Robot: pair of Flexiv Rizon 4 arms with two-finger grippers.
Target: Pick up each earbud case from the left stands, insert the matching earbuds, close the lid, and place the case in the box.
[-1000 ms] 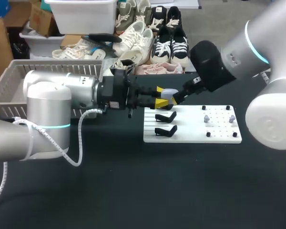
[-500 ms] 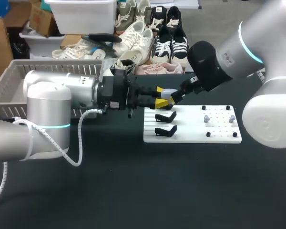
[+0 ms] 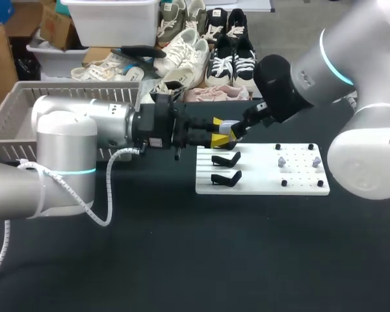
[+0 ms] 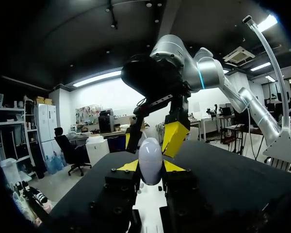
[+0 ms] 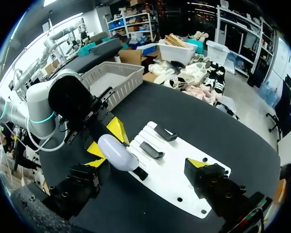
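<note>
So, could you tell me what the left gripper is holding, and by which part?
The case, pinched by its lower sides in the left gripper.

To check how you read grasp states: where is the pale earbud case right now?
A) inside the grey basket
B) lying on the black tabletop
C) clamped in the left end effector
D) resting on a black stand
C: in the left wrist view the earbud case sits pinched from both sides between the yellow tips of the left end effector.
</note>
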